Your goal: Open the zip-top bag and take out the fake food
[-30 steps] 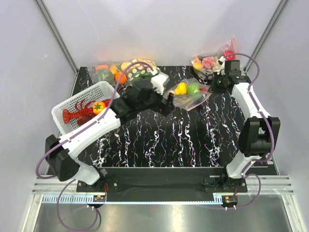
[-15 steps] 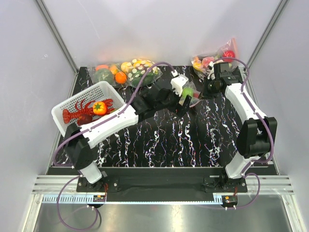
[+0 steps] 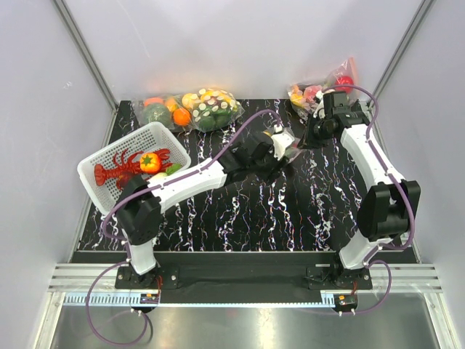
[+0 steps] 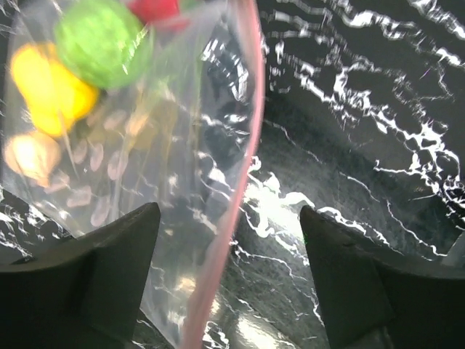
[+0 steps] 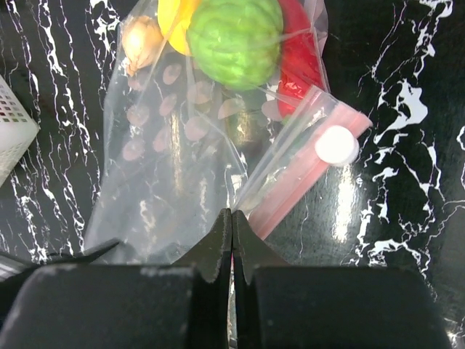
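Black marble-print table (image 3: 240, 211), pale walls on three sides. Right gripper (image 5: 232, 219): fingers pressed together, clamped on a fold of the bag (image 5: 167, 174) just beside the pink zip strip (image 5: 294, 178). White slider (image 5: 336, 145) at the strip's end. Left gripper (image 4: 227, 214): fingers wide apart, zip strip running down between them, closer to one finger than the other, contact unclear. Bag toward the far middle of the table, between the two grippers, mostly hidden under them from above. Food (image 4: 102, 43) inside, bunched at the end away from both grippers: green fruit (image 5: 234, 40), yellow fruit (image 4: 47, 83), red piece (image 5: 298, 65), tan piece (image 5: 142, 40). Farther out: white basket (image 3: 109, 156) at the left edge, holding lobster (image 3: 116, 174) and tomato (image 3: 150, 162). Bulging dotted bag (image 3: 207, 107) at back left, third dotted bag (image 3: 320, 91) at back right.
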Controlling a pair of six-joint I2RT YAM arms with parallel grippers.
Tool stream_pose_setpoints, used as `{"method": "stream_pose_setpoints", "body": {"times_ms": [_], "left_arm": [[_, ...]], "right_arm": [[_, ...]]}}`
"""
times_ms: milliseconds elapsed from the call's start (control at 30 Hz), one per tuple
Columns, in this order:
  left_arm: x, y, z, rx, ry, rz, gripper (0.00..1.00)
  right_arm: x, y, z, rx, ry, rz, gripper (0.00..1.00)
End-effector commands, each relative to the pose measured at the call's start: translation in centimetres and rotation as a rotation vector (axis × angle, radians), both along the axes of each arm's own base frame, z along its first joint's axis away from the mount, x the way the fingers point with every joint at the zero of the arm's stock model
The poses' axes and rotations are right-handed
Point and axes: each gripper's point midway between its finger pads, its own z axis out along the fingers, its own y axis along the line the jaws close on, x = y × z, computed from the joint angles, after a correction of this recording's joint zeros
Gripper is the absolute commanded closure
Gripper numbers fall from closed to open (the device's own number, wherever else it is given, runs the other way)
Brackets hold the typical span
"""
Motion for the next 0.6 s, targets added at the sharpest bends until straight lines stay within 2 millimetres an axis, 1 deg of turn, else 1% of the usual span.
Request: {"method": "stream_pose_setpoints", "body": {"times_ms": [0, 33, 67, 100, 133, 167, 200, 233, 267, 300, 333, 367, 400, 467, 500, 567], "left_arm": [[0.5, -0.5, 0.9, 0.002, -0.039, -0.01, 0.45], [0.4, -0.5, 0.5, 0.011, -0.033, -0.01, 0.63], [0.3, -0.4, 0.2, 0.018, -0.027, -0.012, 0.91], [0.3, -0.3, 0.0, 0.021, -0.023, -0.011, 1.0], [0.3, -0.4, 0.1, 0.01, -0.018, -0.004, 1.0], [0.2, -0.3, -0.2, 0.011, -0.012, 0.0, 1.0], [0.5, -0.1, 0.0, 0.011, -0.022, 0.027, 1.0], [0.6, 0.0, -0.1, 0.008, -0.015, 0.043, 1.0], [0.6, 0.0, 0.0, 0.005, -0.014, 0.05, 1.0], [0.7, 0.1, 0.1, 0.001, -0.013, 0.059, 1.0], [0.8, 0.2, 0.1, 0.003, -0.015, 0.071, 1.0], [0.8, 0.2, 0.1, -0.004, -0.008, 0.083, 1.0], [0.8, 0.3, 0.1, -0.004, -0.007, 0.093, 1.0], [0.9, 0.3, 0.3, -0.015, 0.002, 0.111, 1.0], [0.9, 0.4, 0.3, -0.016, 0.004, 0.121, 1.0], [1.0, 0.5, 0.3, -0.022, 0.013, 0.14, 1.0]], "right_arm": [[-0.4, 0.7, 4.5, 0.04, -0.091, 0.0, 1.0], [-0.4, 0.6, 4.9, 0.042, -0.094, -0.016, 1.0], [-0.3, 0.6, 5.5, 0.045, -0.105, -0.027, 1.0], [-0.4, 0.5, 5.7, 0.041, -0.104, -0.036, 0.96], [-0.5, 0.3, 6.2, 0.043, -0.113, -0.054, 0.81], [-0.5, 0.2, 6.8, 0.044, -0.124, -0.065, 0.69], [-0.6, 0.1, 7.1, 0.047, -0.12, -0.08, 0.6], [-0.8, -0.1, 7.8, 0.045, -0.138, -0.092, 0.52], [-0.9, -0.2, 8.4, 0.046, -0.148, -0.103, 0.4], [-1.1, -0.4, 8.8, 0.051, -0.151, -0.123, 0.37], [-1.3, -0.9, 9.4, 0.036, -0.167, -0.151, 0.34], [-1.6, -1.2, 9.5, 0.029, -0.162, -0.172, 0.32], [-1.8, -1.9, 9.8, 0.016, -0.17, -0.212, 0.31], [-2.4, -2.4, 9.7, 0.004, -0.161, -0.248, 0.3], [-2.9, -2.6, 10.2, 0.018, -0.17, -0.277, 0.3], [-3.7, -3.3, 9.6, 0.007, -0.157, -0.323, 0.3]]}}
